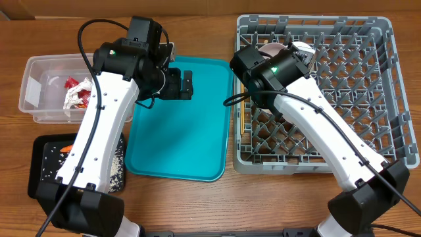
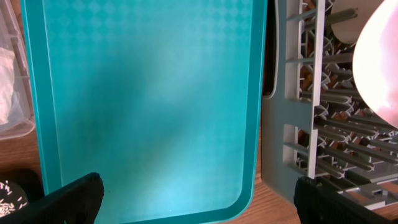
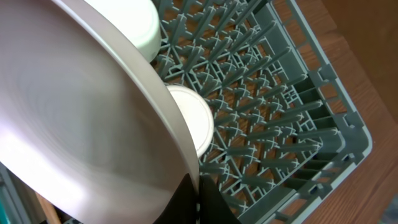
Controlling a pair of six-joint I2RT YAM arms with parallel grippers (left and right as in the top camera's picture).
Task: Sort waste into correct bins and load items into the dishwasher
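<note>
Your tray (image 1: pixel 177 138) is bare, wrappers (image 1: pixel 77 92) lie in the bin (image 1: pixel 34 71): nearly done, I'd judge. Left gripper (image 1: pixel 179 85) gapes empty; right gripper (image 3: pixel 194 202) pinches a plate (image 3: pixel 81 112) over the rack (image 1: pixel 368 99).

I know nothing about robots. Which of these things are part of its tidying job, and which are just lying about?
Part of the job: plate held in the right claw; grey dish rack with white dishes; clear bin holding wrappers; black bin.
Just lying about: teal tray under the open left claw; wooden table.
</note>
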